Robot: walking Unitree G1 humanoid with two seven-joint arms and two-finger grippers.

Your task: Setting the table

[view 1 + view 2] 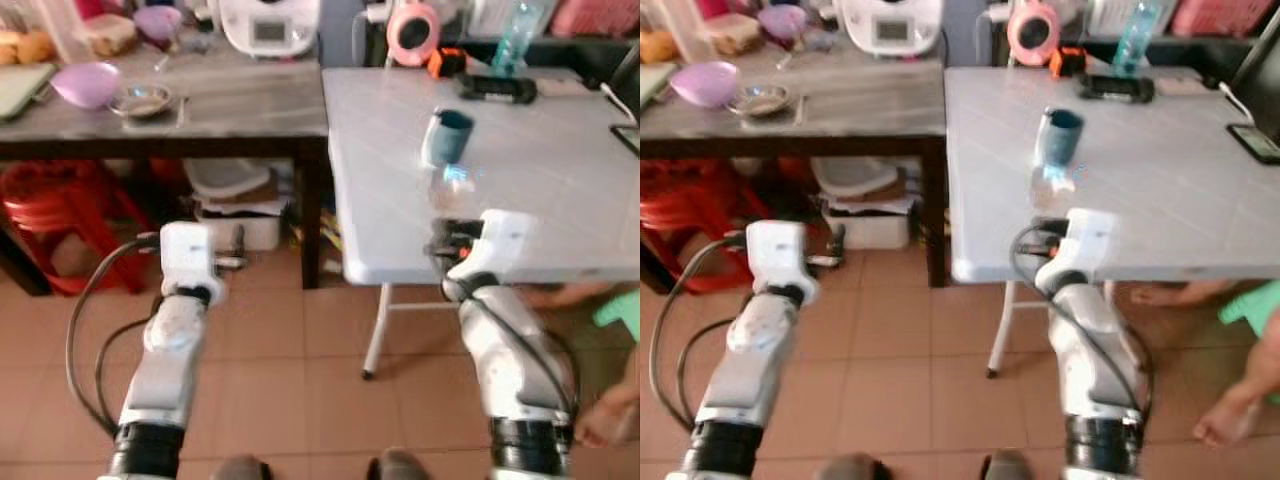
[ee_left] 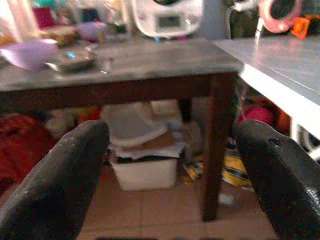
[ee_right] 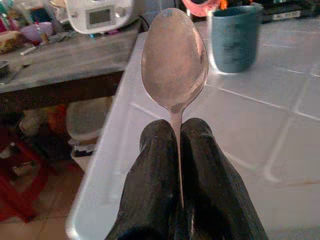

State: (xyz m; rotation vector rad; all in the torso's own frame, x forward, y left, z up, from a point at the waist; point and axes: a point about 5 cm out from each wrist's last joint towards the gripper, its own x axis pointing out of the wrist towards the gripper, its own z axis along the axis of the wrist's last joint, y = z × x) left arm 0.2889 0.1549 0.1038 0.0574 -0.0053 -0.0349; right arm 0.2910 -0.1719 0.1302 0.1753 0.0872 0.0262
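Pinching a spoon (image 3: 174, 60) by its handle, the right tool (image 3: 178, 135) held it over the white worktop (image 1: 560, 200), near the blue cup (image 1: 447, 135). The left tool (image 2: 170, 165) hung open, empty, above the floor (image 1: 290, 370).

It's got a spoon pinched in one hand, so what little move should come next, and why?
Probably ease the right gripper forward and down to lay the spoon on the white table near the teal cup. The spoon is clamped upright above the table's near edge; the left gripper is open beside the dark table.
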